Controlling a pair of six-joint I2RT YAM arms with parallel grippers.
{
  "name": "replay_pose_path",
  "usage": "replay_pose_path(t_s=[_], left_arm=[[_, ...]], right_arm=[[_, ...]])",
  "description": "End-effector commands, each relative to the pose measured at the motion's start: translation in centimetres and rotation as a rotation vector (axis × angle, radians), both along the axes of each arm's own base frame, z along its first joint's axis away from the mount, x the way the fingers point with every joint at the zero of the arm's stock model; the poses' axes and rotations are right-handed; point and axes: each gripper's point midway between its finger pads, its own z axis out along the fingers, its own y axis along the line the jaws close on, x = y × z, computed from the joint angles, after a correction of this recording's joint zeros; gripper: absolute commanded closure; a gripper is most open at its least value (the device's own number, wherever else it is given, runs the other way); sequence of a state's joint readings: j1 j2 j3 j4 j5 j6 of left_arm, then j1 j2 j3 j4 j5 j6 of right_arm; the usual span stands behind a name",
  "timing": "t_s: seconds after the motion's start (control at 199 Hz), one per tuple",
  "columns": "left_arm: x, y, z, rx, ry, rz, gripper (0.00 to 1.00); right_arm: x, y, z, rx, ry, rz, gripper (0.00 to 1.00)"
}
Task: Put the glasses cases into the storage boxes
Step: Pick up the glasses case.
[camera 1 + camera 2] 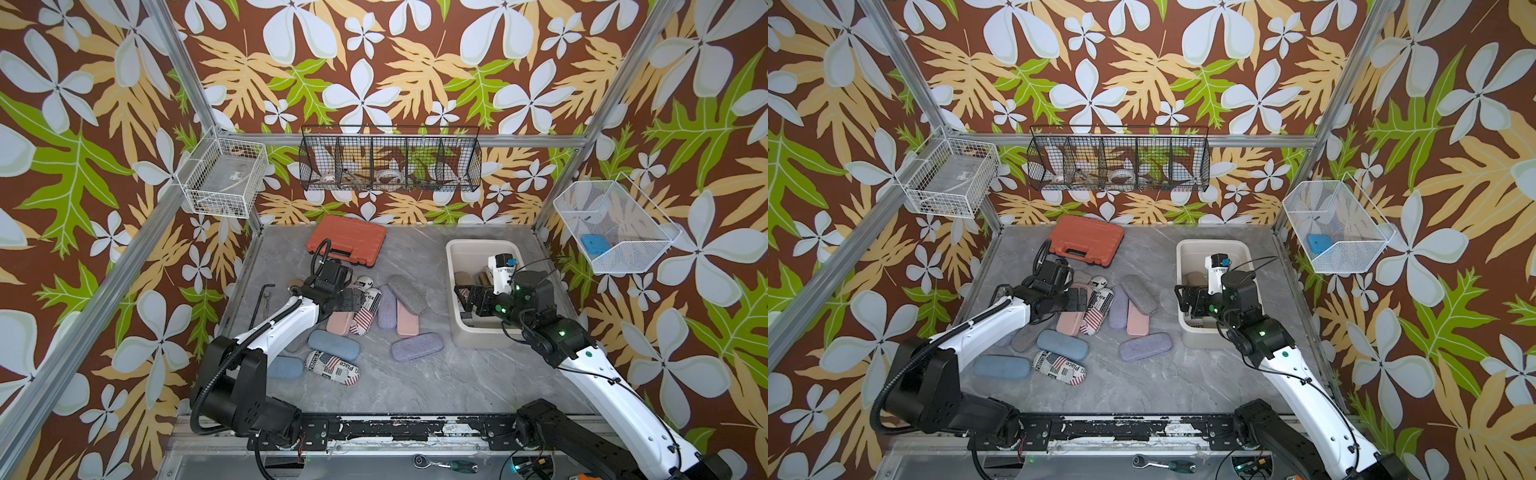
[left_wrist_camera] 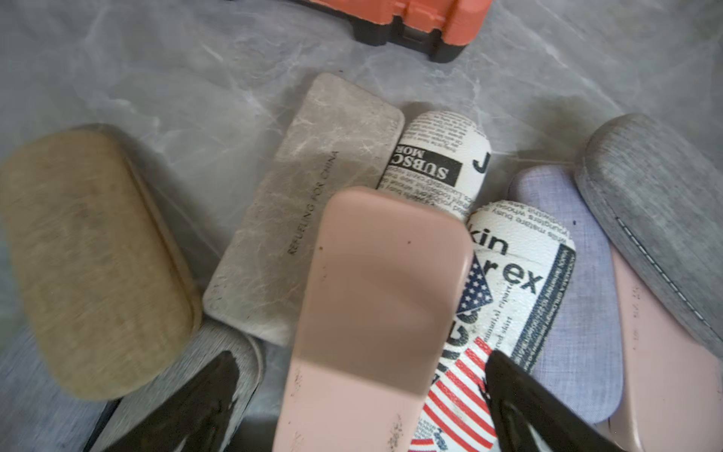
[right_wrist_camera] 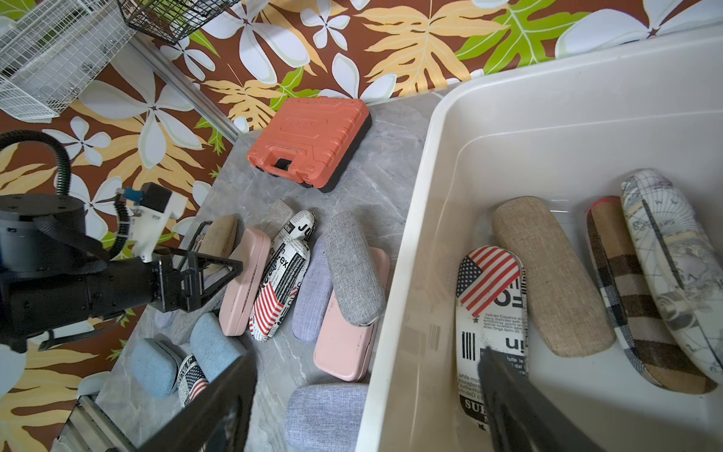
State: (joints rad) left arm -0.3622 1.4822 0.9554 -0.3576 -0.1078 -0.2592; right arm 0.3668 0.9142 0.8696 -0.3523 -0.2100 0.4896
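- Pink case [image 2: 383, 281] lies closest, slanted on top of the pile. It sits between the wide-spread fingers of your left gripper [image 2: 360, 356], with a gap on each side and nothing gripped.
- If you close here, the finger on that side may also pinch the flag-print case [image 2: 520, 281] just beside it. The smooth shell could also slip out.
- Your right gripper [image 3: 367, 352] hangs wide and empty, above the storage box [image 3: 442, 129]. One finger is over a flag case [image 3: 489, 297] lying there.
- If you descend carelessly, a finger could hook the rim and drag the box.
- Four glasses cases lie in the box, and about a dozen lie on the table [image 1: 415, 382].
- If you carry a case across too soon, the arms may collide.
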Motion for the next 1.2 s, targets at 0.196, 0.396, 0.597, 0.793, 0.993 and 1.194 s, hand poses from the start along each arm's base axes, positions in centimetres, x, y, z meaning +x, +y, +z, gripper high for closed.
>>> replay_pose_path(t_s=[0.196,0.396,0.597,0.793,0.993,1.194], left_arm=[[1.9,-0.6,-1.8,-0.121,0.053,-0.091,0.00],[1.7,-1.4,-3.2,-0.147,0.106,-0.120,0.09],[1.9,-0.7,-4.0,-0.121,0.133,-0.072,0.23],[2.1,-0.8,-3.6,-0.108,0.160,-0.084,0.37],[2.5,-1.6,-1.3,-0.177,0.110,-0.072,0.39],[2.6,-3.2,2.5,-0.323,0.034,-0.074,0.41]], right_arm=[[-0.8,-0.1,1.1,0.009,-0.008,0.005,0.12],[-0.6,0.1,1.6,0.033,-0.016,0.005,0.14],[-0.4,0.1,2.3,0.039,-0.027,0.004,0.17],[-0.4,-0.2,3.3,0.032,-0.036,-0.013,0.20],[-0.4,0.0,4.4,0.048,-0.052,-0.006,0.20],[-0.3,1.0,4.6,0.078,-0.047,0.032,0.23]])
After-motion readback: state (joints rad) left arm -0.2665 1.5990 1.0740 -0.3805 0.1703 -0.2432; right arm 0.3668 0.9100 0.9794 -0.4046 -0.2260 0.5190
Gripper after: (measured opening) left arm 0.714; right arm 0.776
